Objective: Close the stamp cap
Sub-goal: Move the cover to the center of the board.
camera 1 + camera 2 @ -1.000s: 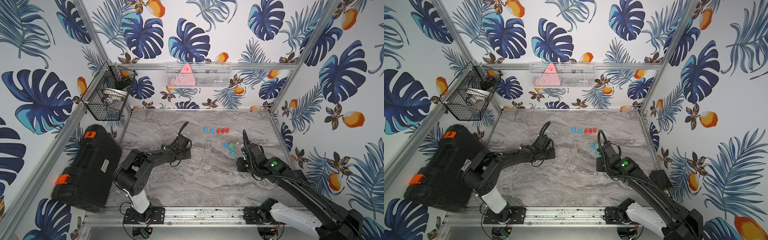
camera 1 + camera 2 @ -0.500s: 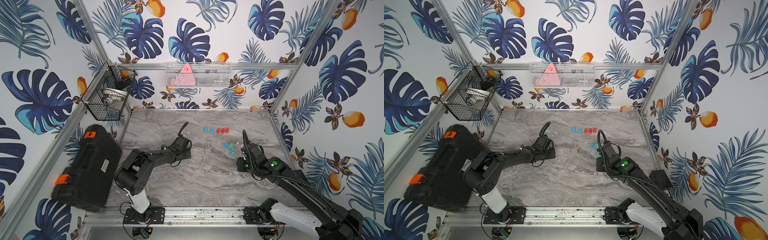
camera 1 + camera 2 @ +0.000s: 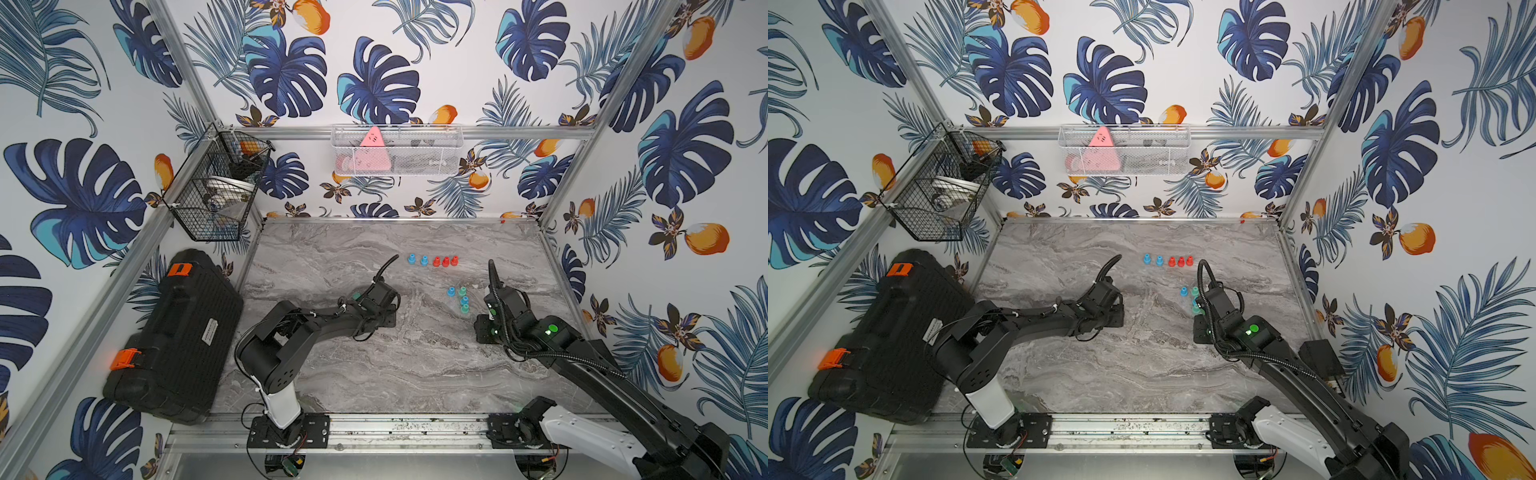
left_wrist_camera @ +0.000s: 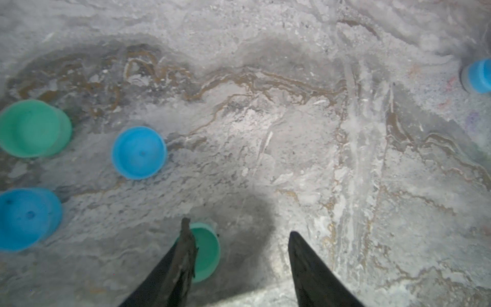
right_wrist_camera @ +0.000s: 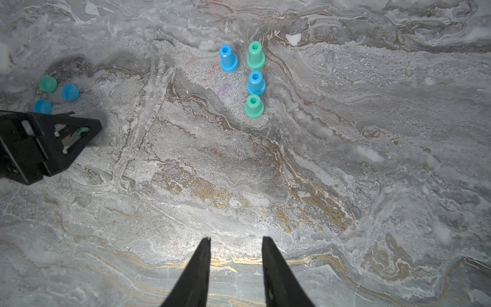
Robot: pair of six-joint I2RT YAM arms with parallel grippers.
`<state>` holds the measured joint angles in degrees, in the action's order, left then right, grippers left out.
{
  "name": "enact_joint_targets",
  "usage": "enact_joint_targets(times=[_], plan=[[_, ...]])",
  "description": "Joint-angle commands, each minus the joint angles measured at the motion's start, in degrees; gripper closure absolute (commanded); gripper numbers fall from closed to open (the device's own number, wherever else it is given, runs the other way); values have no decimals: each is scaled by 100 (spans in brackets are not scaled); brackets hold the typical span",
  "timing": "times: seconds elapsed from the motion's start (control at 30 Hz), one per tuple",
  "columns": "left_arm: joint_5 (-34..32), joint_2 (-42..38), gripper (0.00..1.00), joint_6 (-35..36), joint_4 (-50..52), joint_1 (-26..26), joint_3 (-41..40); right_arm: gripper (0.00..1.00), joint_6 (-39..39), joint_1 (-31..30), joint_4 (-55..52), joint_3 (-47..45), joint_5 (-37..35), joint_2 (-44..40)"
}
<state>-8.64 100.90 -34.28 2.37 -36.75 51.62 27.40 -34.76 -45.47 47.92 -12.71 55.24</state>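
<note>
Nothing has visibly shifted in the last second. The left gripper still hangs low over the green cap, well apart from the stamps. Its jaws stand part open: one finger touches the cap, the other is clear. The right gripper, narrowly open and empty, waits near the stamps. Closing this far off-centre could skid or flip the cap farther from the stamps.

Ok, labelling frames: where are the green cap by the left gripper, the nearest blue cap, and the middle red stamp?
green cap (image 4: pixel 208 252): left wrist view, visible face
blue cap (image 4: pixel 138 152): left wrist view, centre
middle red stamp (image 3: pixel 445 261): a top view, body
</note>
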Motion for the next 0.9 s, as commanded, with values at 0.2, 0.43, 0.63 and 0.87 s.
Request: enact_joint_targets(times=[0.2,0.43,0.63,0.87], plan=[[250,420,40,-229,576,-483,356,64,54,-39,96,-2,-90,-66],[216,739,40,-263,624,-701,747,64,62,-71,96,-2,-113,-101],[227,955,40,-266,659,-763,1016,64,65,-87,91,-2,-138,-110],[223,1148,40,-219,714,-783,1287,64,70,-94,94,-4,-167,-113]])
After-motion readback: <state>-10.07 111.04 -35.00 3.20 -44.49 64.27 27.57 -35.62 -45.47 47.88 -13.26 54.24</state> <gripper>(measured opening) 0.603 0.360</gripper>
